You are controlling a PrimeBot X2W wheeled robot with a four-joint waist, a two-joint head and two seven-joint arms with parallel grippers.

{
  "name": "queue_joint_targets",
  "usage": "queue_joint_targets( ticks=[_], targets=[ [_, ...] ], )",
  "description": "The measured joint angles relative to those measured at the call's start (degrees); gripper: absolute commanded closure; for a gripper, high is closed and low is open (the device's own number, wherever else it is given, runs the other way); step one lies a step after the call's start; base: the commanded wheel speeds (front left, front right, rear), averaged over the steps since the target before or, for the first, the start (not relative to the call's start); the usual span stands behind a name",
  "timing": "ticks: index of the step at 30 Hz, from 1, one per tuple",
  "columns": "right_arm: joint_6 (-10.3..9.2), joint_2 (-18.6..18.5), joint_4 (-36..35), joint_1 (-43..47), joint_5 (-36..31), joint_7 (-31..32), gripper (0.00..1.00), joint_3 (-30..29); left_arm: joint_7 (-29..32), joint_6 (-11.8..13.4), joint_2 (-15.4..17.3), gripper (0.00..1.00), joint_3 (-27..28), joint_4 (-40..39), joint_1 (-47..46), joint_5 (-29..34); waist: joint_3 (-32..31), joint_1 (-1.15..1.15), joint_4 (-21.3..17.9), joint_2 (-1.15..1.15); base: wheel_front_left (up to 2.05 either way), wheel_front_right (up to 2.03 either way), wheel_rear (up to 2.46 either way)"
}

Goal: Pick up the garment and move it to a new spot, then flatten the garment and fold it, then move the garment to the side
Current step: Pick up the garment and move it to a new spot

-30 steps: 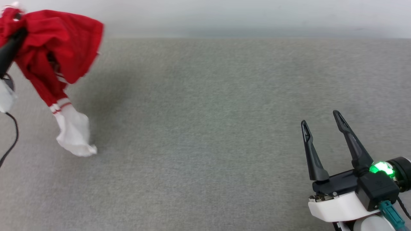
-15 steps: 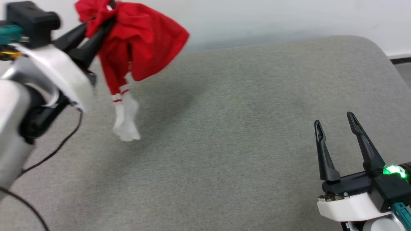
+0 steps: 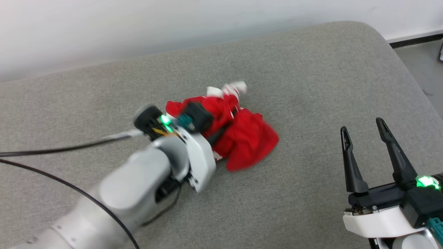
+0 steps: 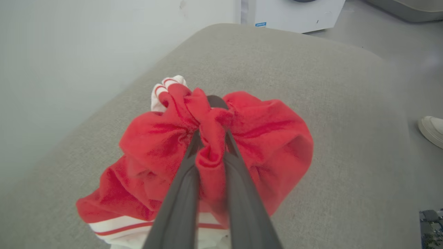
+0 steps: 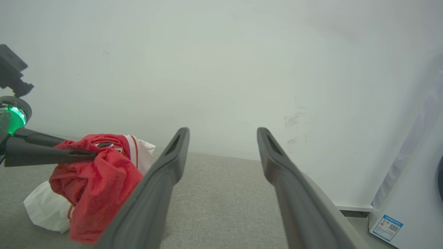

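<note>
Grey woven fabric covers the cushion, a broad pad with rounded corners that runs back to a pale wall. Past its far right corner lies grey floor. In the left wrist view a white appliance stands off the cushion's far end, and a white shoe shows at the right edge. A black cable trails from the left arm across the cushion's left part.

The garment is bunched near the middle of the cushion, red with a white striped sleeve end poking out on the wall side. In the right wrist view its white lower folds seem to touch the cushion. The left wrist housing covers the garment's near-left part in the head view. Bare cushion lies between the garment and the right gripper.

The left arm reaches in from the lower left, forearm slanting up and to the right, green light lit at the wrist. The left gripper points along the cushion towards its right end, its fingers drawn close and clamped on a gathered red fold. The rest of the cloth billows to either side of them.

The right gripper sits low at the right, well apart from the garment. Its fingers are spread wide and point up and away, with nothing between them.
</note>
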Motion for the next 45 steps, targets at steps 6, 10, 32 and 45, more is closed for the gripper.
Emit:
queue_joint_targets(
  ticks=[6,10,32,45],
  targets=[
    [0.00,0.0,-0.3,0.0,0.2,0.0,0.00,-0.4,-2.2,-0.4,-7.9,1.00,-6.4,9.0,3.5,0.7,0.8,0.00,0.0,0.00,0.00,0.00,0.00],
    [0.00,0.0,-0.1,0.0,0.2,0.0,0.00,-0.3,-6.4,-0.5,-13.0,0.00,-7.8,15.8,4.2,-0.6,0.5,0.00,1.6,0.00,0.00,0.00,0.00],
    [0.00,0.0,0.8,3.1,0.8,0.0,0.00,-3.6,-14.2,16.2,2.2,0.00,20.1,-8.8,18.3,0.7,-9.6,0.00,13.0,0.00,0.00,0.00,0.00],
    [0.00,0.0,0.9,3.8,1.3,0.0,0.00,-3.8,-14.1,17.0,-3.9,0.00,35.2,-21.9,43.7,8.5,-9.0,0.00,12.9,0.00,0.00,0.00,0.00]
  ],
)
